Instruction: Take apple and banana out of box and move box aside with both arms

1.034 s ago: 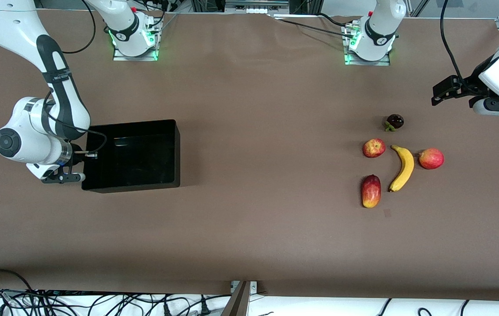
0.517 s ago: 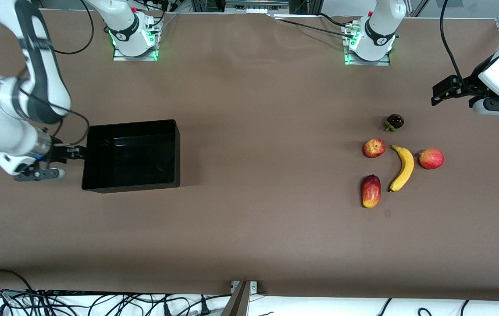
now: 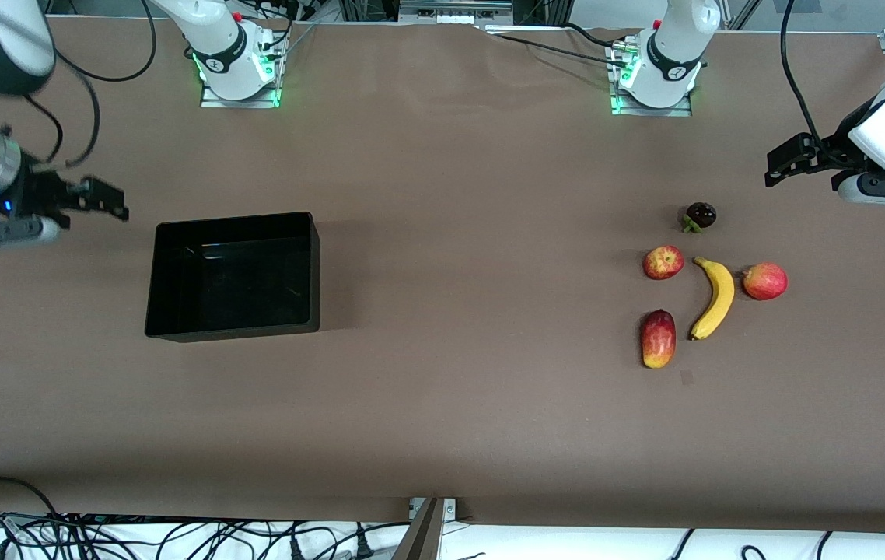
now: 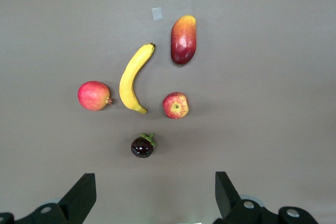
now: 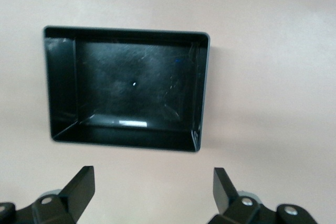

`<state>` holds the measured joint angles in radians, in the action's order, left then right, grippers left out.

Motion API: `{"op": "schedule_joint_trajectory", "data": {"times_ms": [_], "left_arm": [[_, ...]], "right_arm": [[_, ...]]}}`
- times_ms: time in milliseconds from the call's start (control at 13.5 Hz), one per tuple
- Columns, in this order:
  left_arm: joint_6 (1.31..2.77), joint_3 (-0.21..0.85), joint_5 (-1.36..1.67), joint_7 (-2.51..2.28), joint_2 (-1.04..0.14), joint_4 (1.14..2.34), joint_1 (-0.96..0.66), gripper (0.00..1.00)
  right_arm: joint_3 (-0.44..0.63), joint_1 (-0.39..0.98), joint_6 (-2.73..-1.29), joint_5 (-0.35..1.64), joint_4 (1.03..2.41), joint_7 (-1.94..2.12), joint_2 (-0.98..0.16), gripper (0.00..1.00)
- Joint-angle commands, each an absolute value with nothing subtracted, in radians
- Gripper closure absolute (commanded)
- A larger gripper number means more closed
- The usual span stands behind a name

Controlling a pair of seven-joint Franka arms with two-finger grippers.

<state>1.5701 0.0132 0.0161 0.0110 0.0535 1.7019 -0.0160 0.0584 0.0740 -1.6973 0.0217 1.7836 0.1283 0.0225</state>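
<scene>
**Both tools spread and empty above the bench, box and fruit well apart**

Nearest the front camera on the brown bench (image 3: 442, 404) lies a long red-and-yellow mango (image 3: 658, 338), toward the left arm's end. Just beside it is the curved yellow banana (image 3: 714, 298), its lower tip level with the mango. A little farther from the camera sit two round red fruits with the banana between them: the apple (image 3: 662, 262) with its yellow patch, and a redder pomegranate (image 3: 764, 281) almost touching the banana. Farther again is a small dark purple mangosteen (image 3: 700, 215) with a green stem, standing apart from the rest.

The black box (image 3: 231, 275) sits upright and open-topped toward the right arm's end of the bench, well apart from the fruit, with nothing in it.

The right tool (image 3: 104, 201) hangs in the air over bare bench beside the box, fingers spread and holding nothing. The left tool (image 3: 788, 159) hangs over bare bench beside the fruit group, also spread and empty.
</scene>
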Motion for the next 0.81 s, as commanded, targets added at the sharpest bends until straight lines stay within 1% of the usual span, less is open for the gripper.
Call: {"op": "schedule_joint_trajectory", "data": {"times_ms": [0,296,739], "left_arm": [[1.549,0.015,-0.005,0.002,0.048,1.681,-0.021,0.00],[1.549,0.015,-0.005,0.005,0.048,1.680,-0.021,0.00],[1.546,0.015,-0.005,0.006,0.048,1.680,-0.021,0.00]], "right_arm": [[0.038,0.077,-1.562,-0.002,1.688,0.100,0.037,0.00],[0.046,0.074,-1.549,0.009,1.649,0.097,0.026,0.00],[0.038,0.077,-1.551,0.005,1.628,0.100,0.008,0.00]]}}
